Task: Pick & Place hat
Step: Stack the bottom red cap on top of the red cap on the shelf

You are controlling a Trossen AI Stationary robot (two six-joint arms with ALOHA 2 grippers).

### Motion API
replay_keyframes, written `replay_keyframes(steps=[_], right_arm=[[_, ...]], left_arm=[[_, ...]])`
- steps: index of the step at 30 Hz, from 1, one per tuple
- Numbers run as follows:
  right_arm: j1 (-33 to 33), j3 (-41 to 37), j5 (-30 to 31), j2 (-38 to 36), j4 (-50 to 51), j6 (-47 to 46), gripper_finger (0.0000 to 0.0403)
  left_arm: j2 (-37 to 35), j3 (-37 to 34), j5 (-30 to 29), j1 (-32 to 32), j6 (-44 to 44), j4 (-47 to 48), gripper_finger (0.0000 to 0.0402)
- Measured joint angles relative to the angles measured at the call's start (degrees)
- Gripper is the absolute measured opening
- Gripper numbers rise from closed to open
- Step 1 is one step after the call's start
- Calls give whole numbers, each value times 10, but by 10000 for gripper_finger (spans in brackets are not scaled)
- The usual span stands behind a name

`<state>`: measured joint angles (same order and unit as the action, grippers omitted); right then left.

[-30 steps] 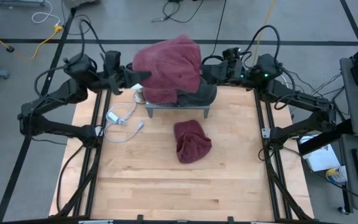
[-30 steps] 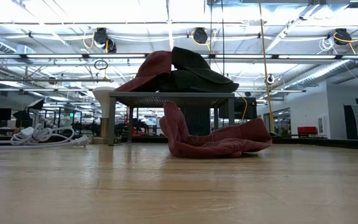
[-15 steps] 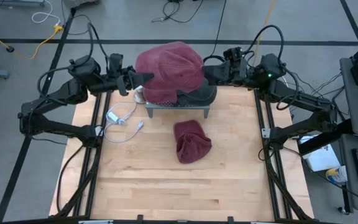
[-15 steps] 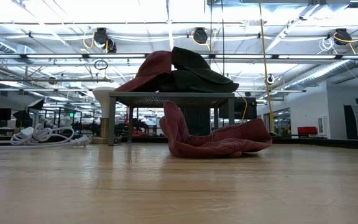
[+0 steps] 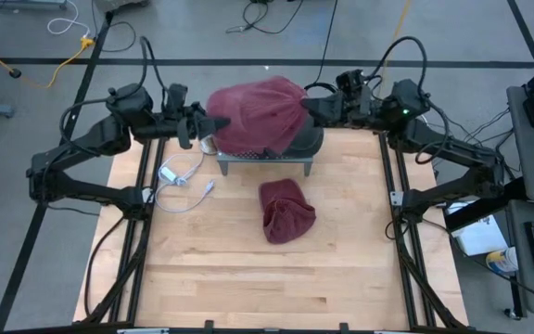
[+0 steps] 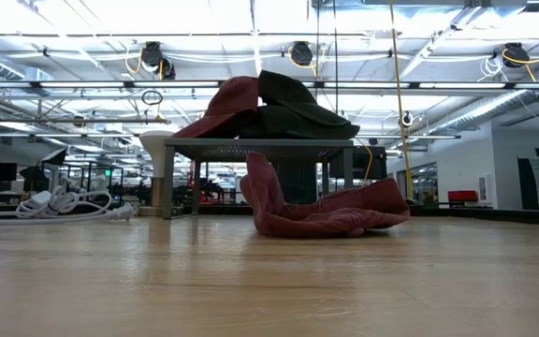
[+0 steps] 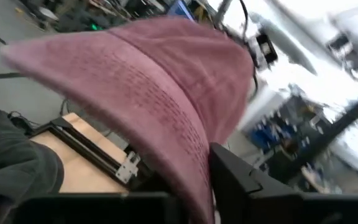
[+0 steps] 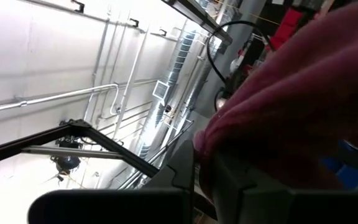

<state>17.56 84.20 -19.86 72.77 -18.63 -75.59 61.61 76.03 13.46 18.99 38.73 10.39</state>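
A maroon hat (image 5: 256, 113) hangs between my two grippers over the small grey stand (image 5: 265, 162) at the table's far middle. My left gripper (image 5: 213, 123) is opening on its left edge and my right gripper (image 5: 306, 109) is shut on its right edge. A dark hat (image 5: 304, 141) lies on the stand beneath it. The low view shows that dark hat (image 6: 298, 105) with another maroon hat (image 6: 227, 105) leaning against it on the stand's top. A further maroon hat (image 5: 286, 211) lies crumpled on the wood in front of the stand. My left gripper is opening on the hat's brim edge (image 7: 194, 177) between its two fingers, coming level from the table's left. The hat spreads away from the fingers toward the other arm, clear of the table. My right gripper pinches the hat's opposite edge (image 8: 211, 158) between its two fingers, coming level from the table's right. The cloth bulges out just past the fingers.
A white cable with a plug (image 5: 182, 176) lies on the table left of the stand, also seen in the low view as a coiled cable (image 6: 54, 204). The near half of the wooden tabletop (image 5: 267, 278) is bare wood. Black frame rails run along both sides.
The held maroon hat has sunk and flattened: its high far part has come down, and it now spans lower between the two arms. My left gripper has shifted a little downward.
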Motion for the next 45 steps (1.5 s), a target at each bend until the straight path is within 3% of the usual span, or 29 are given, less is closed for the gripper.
replay_keyframes(steps=[5, 16, 26, 30, 38, 45], right_arm=[[20, 0, -15, -19, 19, 13, 16], [67, 0, -51, -45, 161, 88, 16], [102, 6, -62, 9, 107, 124, 16], [110, 61, -91, 58, 100, 145, 16], [114, 247, -143, 194, 110, 182, 16], [117, 378, -171, 301, 129, 178, 16]], left_arm=[[-9, 0, 40, 15, -40, 66, 88], [-16, 0, 0, 29, -78, 228, 112], [-16, 0, 2, 29, -87, 241, 113], [-16, 0, 16, 29, -98, 241, 113], [-18, 0, 21, 29, -124, 243, 113], [-47, 0, 15, 29, -147, 296, 113]])
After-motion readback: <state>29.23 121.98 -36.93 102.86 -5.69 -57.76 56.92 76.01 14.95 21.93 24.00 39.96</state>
